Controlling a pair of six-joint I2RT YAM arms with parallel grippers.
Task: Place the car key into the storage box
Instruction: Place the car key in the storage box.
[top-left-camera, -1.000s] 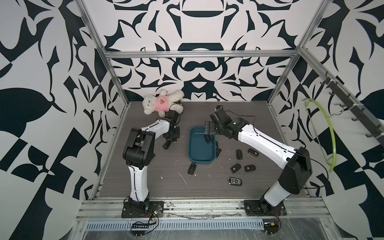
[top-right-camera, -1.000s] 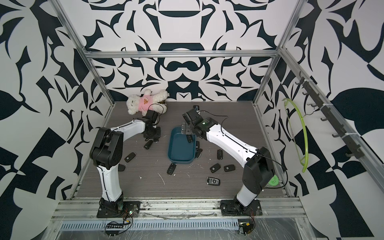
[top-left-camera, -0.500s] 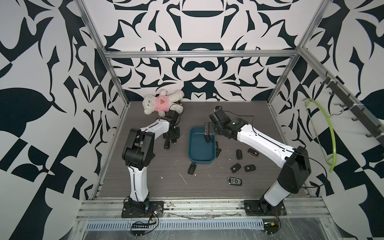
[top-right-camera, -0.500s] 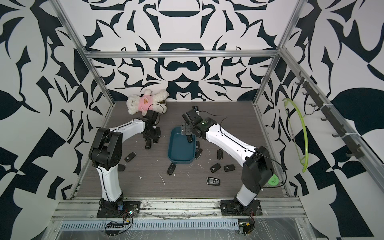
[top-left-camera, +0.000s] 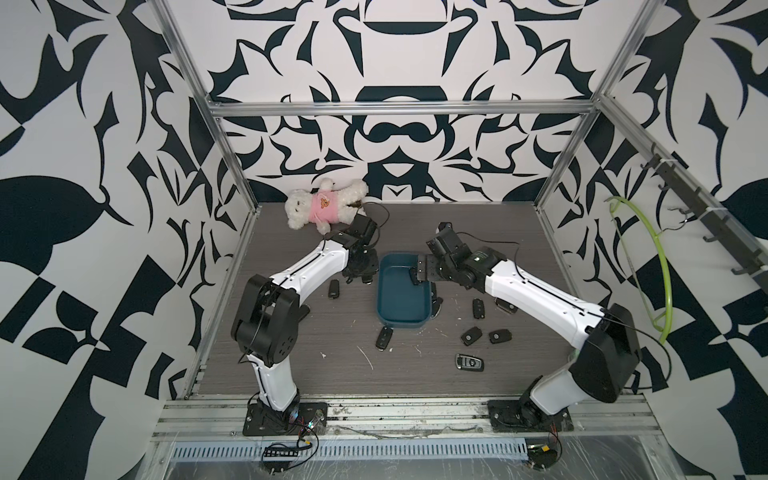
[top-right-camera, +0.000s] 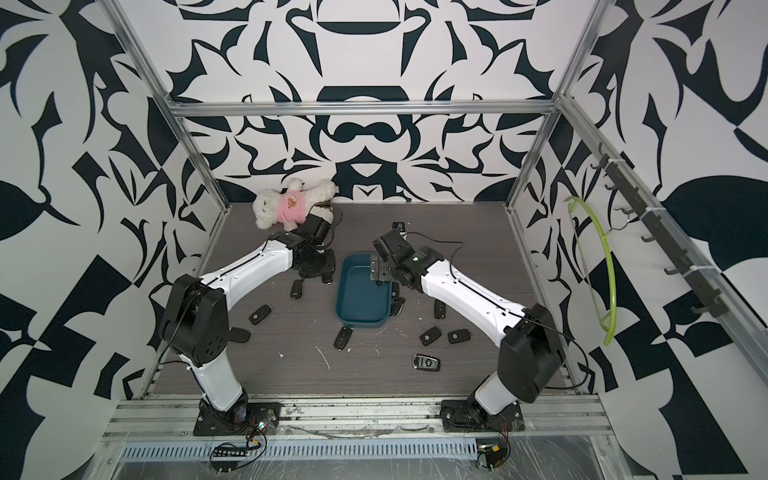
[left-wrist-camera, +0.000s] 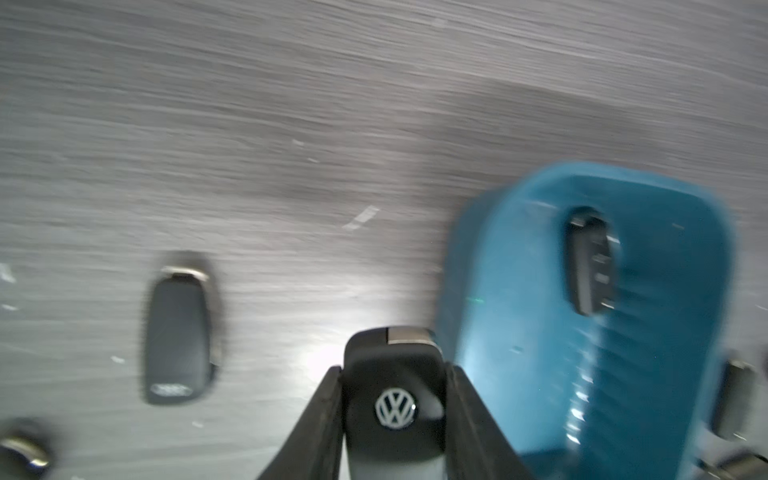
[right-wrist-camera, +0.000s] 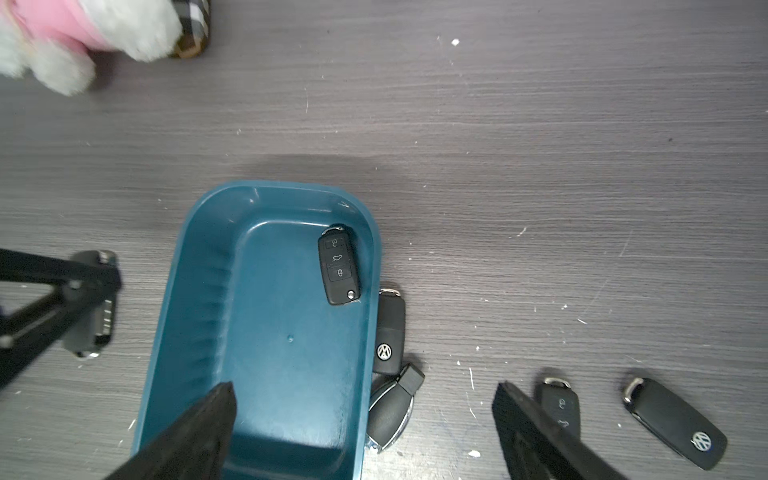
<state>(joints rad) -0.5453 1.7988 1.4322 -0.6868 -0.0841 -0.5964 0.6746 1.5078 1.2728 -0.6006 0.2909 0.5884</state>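
Now the left tool clenches a black plastic car key, seemingly beside the teal rectangular plastic storage box; the right tool is released.

Black car key beside teal storage box

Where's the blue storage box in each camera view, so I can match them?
Top view: storage box near picture centre.
Top view: storage box, same spot.
Left wrist: storage box blurred, beside the held car key.
Right wrist: storage box at lower left.
Landmark: plush bear beyond it; missing from left wrist.
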